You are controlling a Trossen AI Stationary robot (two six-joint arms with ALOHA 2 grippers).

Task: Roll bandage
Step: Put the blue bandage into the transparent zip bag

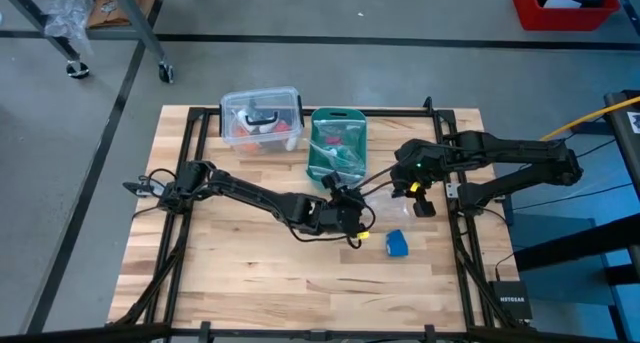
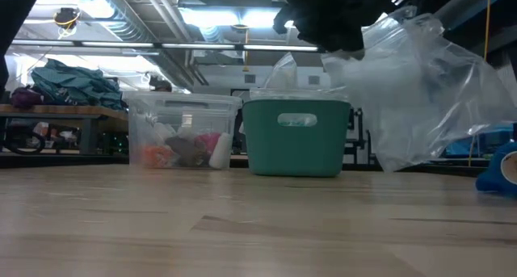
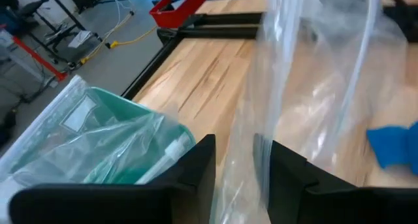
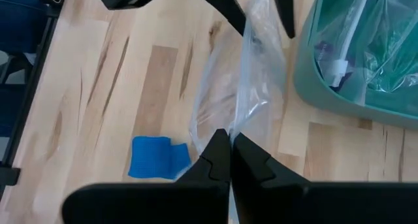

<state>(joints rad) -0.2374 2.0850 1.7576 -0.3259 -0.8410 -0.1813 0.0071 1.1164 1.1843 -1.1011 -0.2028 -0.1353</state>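
The right pincers (image 4: 230, 144) (image 3: 238, 160) pinch a clear plastic bag (image 4: 245, 87); the bandage (image 4: 157, 157) lies just beside them.

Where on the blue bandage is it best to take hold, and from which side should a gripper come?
The bandage lies as a small roll on bare wood, apart from the clear plastic bag held by the right gripper. Probably best is from straight above, fingers closing across the short width of the roll at its middle, because it lies low and nothing covers it.
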